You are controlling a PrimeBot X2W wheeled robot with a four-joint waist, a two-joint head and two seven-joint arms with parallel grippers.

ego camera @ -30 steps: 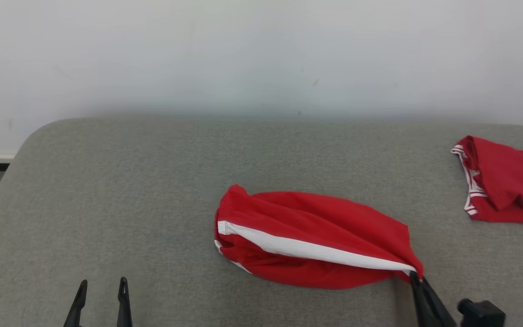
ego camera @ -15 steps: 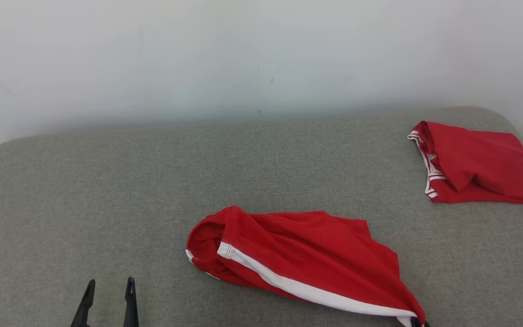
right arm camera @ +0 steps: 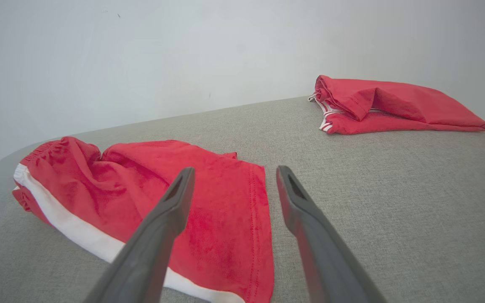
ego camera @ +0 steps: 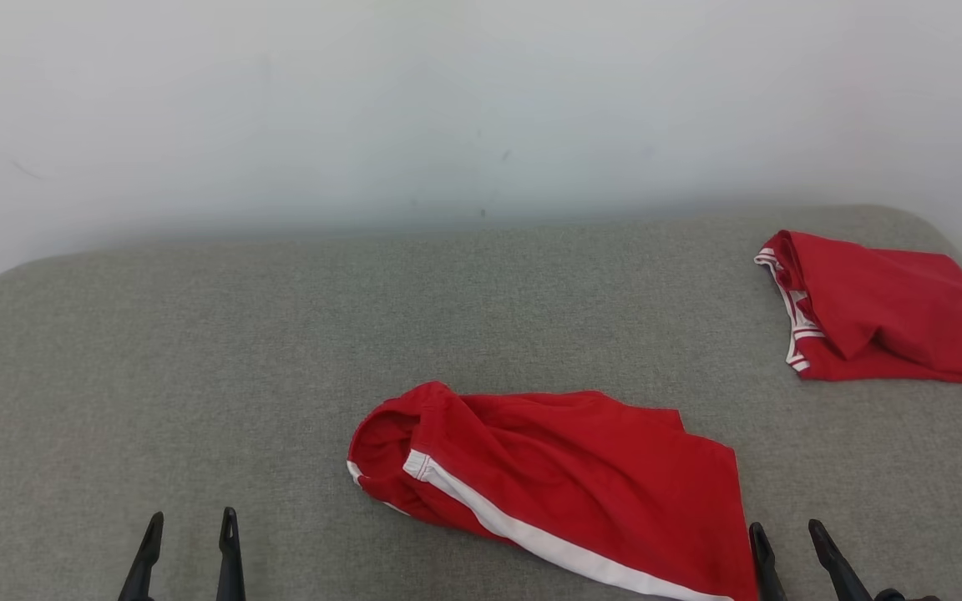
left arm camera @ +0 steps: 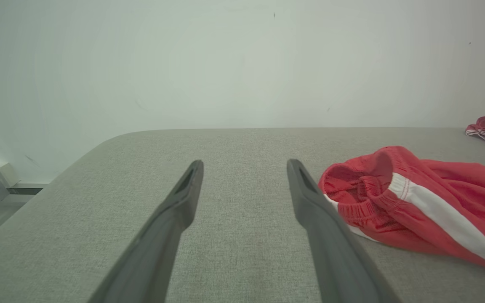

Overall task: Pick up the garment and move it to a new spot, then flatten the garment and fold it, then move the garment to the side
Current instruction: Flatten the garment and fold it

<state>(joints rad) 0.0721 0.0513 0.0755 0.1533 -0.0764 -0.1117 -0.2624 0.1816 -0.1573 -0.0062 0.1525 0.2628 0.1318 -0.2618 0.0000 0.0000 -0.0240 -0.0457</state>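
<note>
Your right end effector (ego camera: 785, 527) is no longer gripping the garment (ego camera: 581, 476). A second ago its fingers were pinched together on the cloth's right-hand corner, and now they are standing wide apart with nothing clamped between them. That corner, drawn out to a point before, is now lying flat.

You are seeing this end effector at the lower right of the head view, just beside the garment's right hem. In the right wrist view the end effector (right arm camera: 235, 170) is reaching over that hem, and I cannot tell whether it is touching the cloth.

The garment (right arm camera: 150, 176), red shorts with a white side stripe, is lying loosely crumpled near the front middle of the grey tabletop (ego camera: 197, 351). Its waistband (left arm camera: 364, 198) is bunching toward the robot's left.

Your left end effector (ego camera: 192, 516) is hovering at the lower left, well apart from the garment. Its fingers are also spreading wide and holding nothing.

A folded red piece (ego camera: 882, 309) is sitting near the far right corner of the tabletop, well apart from the garment.
</note>
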